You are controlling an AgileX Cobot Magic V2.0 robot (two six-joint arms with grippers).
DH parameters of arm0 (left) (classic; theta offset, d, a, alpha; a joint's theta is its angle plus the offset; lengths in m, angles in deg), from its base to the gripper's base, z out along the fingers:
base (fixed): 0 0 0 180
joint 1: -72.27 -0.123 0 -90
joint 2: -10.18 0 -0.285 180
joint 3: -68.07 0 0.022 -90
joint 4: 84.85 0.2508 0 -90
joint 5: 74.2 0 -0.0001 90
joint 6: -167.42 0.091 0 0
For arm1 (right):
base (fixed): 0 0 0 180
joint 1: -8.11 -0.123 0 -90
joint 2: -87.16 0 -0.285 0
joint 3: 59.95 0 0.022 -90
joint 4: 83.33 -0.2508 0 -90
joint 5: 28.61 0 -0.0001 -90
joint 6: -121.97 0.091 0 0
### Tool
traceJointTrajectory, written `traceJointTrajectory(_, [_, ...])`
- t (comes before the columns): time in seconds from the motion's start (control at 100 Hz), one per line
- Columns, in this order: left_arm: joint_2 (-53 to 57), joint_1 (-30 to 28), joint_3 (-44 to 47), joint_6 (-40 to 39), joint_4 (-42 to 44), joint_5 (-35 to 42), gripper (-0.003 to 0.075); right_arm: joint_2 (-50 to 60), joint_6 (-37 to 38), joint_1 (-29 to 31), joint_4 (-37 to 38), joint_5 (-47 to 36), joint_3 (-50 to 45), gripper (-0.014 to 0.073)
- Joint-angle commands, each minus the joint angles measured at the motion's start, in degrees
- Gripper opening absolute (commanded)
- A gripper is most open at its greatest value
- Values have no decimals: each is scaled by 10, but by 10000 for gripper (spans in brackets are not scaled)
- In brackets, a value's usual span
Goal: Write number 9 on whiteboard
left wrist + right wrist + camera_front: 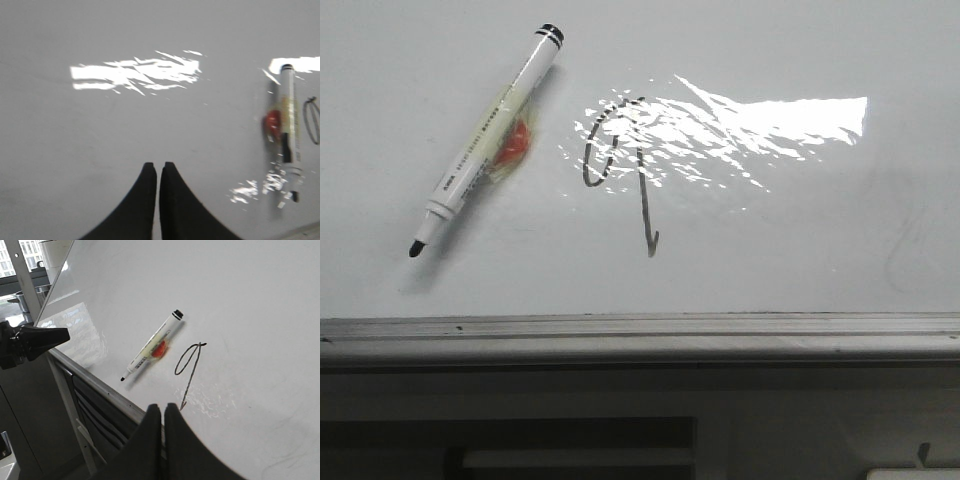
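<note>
The number 9 [620, 170] is drawn in thin dark-grey line on the whiteboard [790, 270], its loop partly inside a bright glare patch and its stem ending in a small hook. It also shows in the right wrist view [189, 365]. A white marker [485, 140] lies loose on the board left of the figure, black tip bare. My left gripper [157, 165] is shut and empty over bare board, with the marker [290, 145] off to one side. My right gripper [161, 407] is shut and empty, just off the board's railed edge near the hook.
A grey metal rail [640, 328] runs along the board's near edge, with dark shelving below. A red-orange lump is taped to the marker's side. A faint grey curved smudge [910, 250] marks the board's right side. A dark pointed arm part [40, 337] shows beyond the rail.
</note>
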Motion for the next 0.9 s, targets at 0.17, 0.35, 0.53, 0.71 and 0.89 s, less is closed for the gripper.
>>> traceJointTrajectory(0.17, [49, -122, 11, 30, -23, 13, -20, -3, -4, -2, 6, -41, 15, -32])
traceJointTrajectory(0.35, [62, -191, 11, 30, -40, -19, -20, -3, -4, -2, 6, -41, 15, -32])
traceJointTrajectory(0.53, [88, -202, 11, 22, -40, -103, -20, -3, -4, -2, 6, -41, 15, -32])
traceJointTrajectory(0.71, [99, -206, 11, 14, -40, -150, -20, -3, -4, -2, 6, -41, 15, -32])
traceJointTrajectory(0.89, [99, -206, 11, -27, -40, -222, -20, -3, -4, -2, 6, -41, 15, -32])
